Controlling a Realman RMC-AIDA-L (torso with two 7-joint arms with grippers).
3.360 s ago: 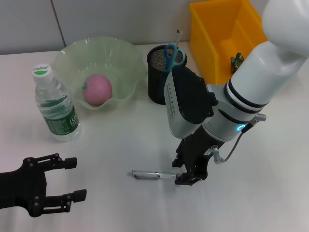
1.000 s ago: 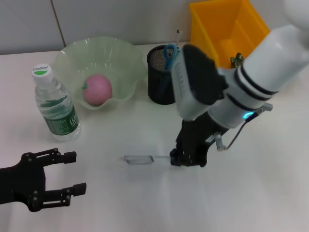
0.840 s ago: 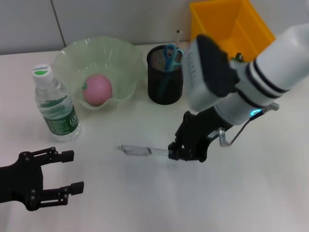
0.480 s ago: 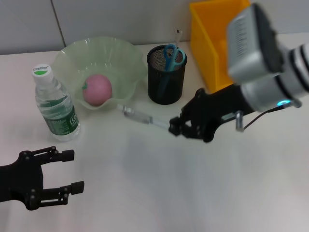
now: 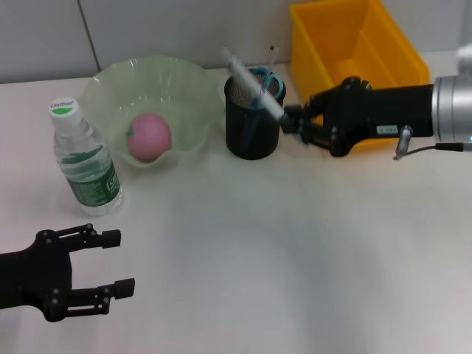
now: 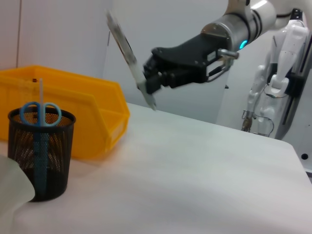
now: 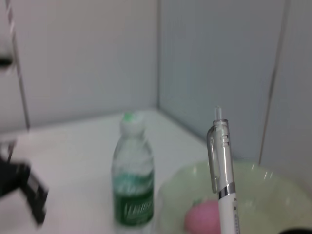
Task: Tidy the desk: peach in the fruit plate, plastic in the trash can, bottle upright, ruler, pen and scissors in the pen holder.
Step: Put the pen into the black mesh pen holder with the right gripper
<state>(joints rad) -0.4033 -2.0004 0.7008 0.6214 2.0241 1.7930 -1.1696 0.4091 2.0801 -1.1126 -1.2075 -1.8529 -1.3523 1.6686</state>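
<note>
Around the pen holder (image 5: 252, 118), the near side and the desk (image 5: 243, 265) in front lie open. The fruit plate (image 5: 151, 103) crowds one flank, the yellow bin (image 5: 354, 55) the other; scissors (image 5: 263, 82) already fill part of its mouth.

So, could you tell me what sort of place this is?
Probably a lab mock-up of a desk: a white table holding a pen holder and fruit bowl, with another robot standing behind.
</note>
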